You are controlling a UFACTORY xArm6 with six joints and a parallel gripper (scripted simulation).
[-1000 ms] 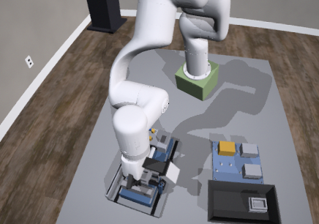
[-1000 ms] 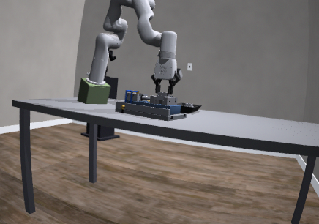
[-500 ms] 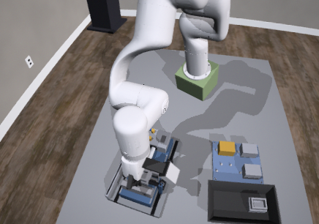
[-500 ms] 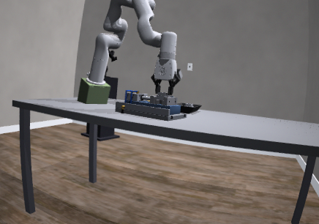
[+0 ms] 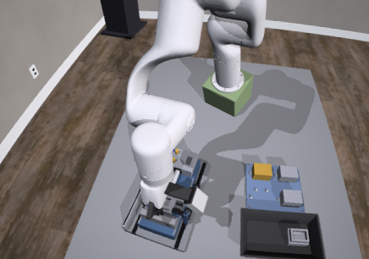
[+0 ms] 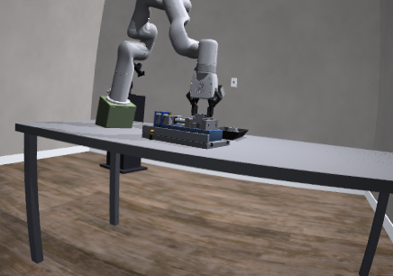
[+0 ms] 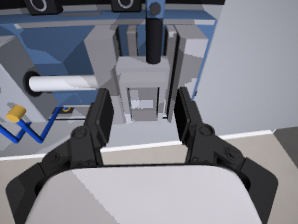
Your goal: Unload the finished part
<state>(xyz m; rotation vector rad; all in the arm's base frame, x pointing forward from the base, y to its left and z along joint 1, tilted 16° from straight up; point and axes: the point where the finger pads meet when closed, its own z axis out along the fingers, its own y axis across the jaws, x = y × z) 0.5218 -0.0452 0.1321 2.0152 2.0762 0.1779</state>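
The finished part (image 7: 143,95) (image 6: 208,124) is a grey block with a rectangular pocket. It sits clamped in the blue-and-grey vise (image 5: 156,227) (image 6: 185,133) (image 7: 55,47) at the table's front left. My gripper (image 7: 143,99) (image 5: 154,212) (image 6: 204,110) is open and empty. It points straight down just above the part, with one finger on each side of it and not touching it. In the top view the arm hides most of the part. The black outfeed tray (image 5: 258,235) (image 6: 236,133) stands at the front right.
A grey pocketed block (image 5: 298,236) lies in the tray's right half. A blue fixture plate (image 5: 271,190) behind the tray carries an orange block (image 5: 262,171) and two grey blocks. The arm's green base (image 5: 228,93) (image 6: 115,112) stands at the back.
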